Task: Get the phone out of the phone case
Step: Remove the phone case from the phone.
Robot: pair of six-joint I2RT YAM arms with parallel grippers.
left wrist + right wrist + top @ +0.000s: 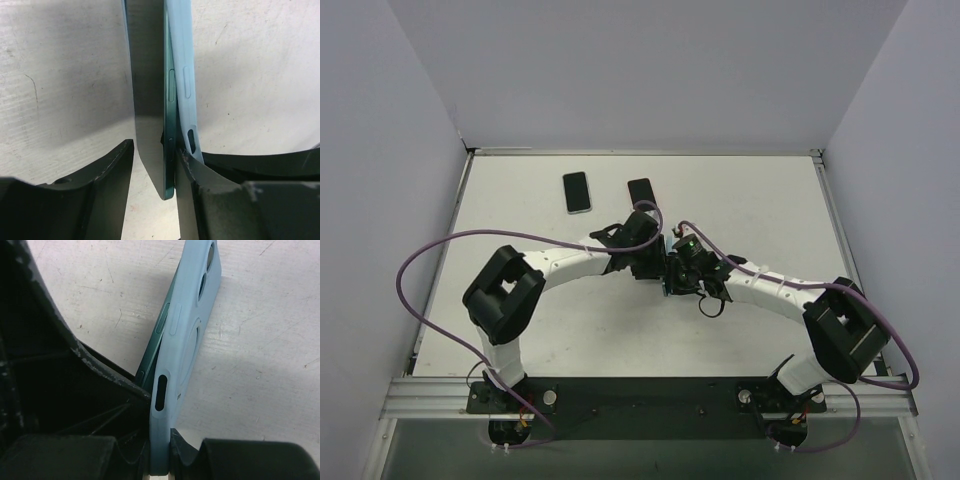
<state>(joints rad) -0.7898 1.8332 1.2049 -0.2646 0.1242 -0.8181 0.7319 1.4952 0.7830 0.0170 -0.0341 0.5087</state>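
- Left jaws (156, 149) are right up front, with black fingers (100, 195) on either side of the slim dark-green phone (150, 100). They're partly closed, and I can't tell whether they're pinching it yet.
- Just beyond one finger, the pale blue silicone phone case (182, 60) stands peeled off the phone's near corner. Farther from the jaws, the two run close together.
- Right jaws (161, 450) are clamped on the case's bottom edge, and the phone leans away from the case just above them.
- Danger one: if the left jaws pull before they truly bite, that smooth phone could slip through and drop to the white counter (60, 75).
- Danger two: if the far end is seated tight, the silicone may stretch and drag the case out of the right jaws.
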